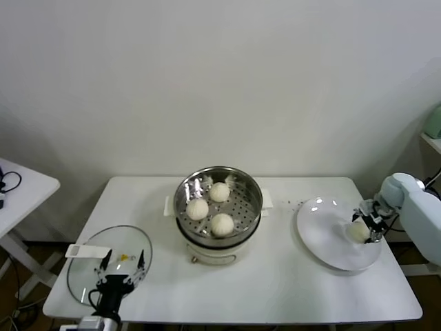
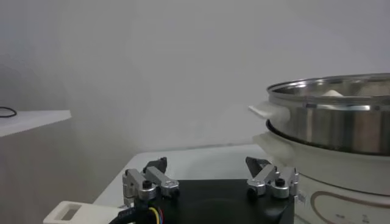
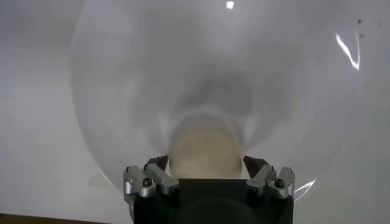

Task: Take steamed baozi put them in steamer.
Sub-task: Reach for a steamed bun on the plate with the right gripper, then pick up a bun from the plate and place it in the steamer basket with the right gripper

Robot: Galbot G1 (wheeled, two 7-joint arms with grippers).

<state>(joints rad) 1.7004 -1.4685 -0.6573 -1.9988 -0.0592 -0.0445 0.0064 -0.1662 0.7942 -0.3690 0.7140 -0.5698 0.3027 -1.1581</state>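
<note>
Three baozi (image 1: pixel 209 205) already sit on the perforated tray inside the steamer (image 1: pixel 218 240) at the middle of the table (image 1: pixel 275 283), and the fourth bun (image 1: pixel 357 232) lies on the white plate (image 1: pixel 324 238) to the robot's right. The right gripper (image 1: pixel 370 223) is down at that bun: in the right wrist view the bun (image 3: pixel 204 152) fills the gap between the fingers (image 3: pixel 155 173), which stand spread to either side of it. Whether the pads already touch the dough is hard to tell, since the contact line is hidden behind the gripper body; it reads as straddling, not yet pinching. The left gripper (image 1: pixel 122 270) hangs idle over the glass lid (image 1: pixel 86 269) at the table's near left corner, jaws apart and empty, with the steamer's wall (image 2: pixel 341 119) beside it in its own view. As for handling, the bun looks light, soft and springy, with a smooth skin that may be slightly tacky; it should dent rather than slip, so a gentle squeeze is the thing, and a hard one would crush or tear it. The best hold is probably across its widest part, low on the sides, so it cannot roll out upward. The glossy plate gives it little friction, so an off-centre close could push it sliding away. The remaining gap among the three buns seems ample for it.
</note>
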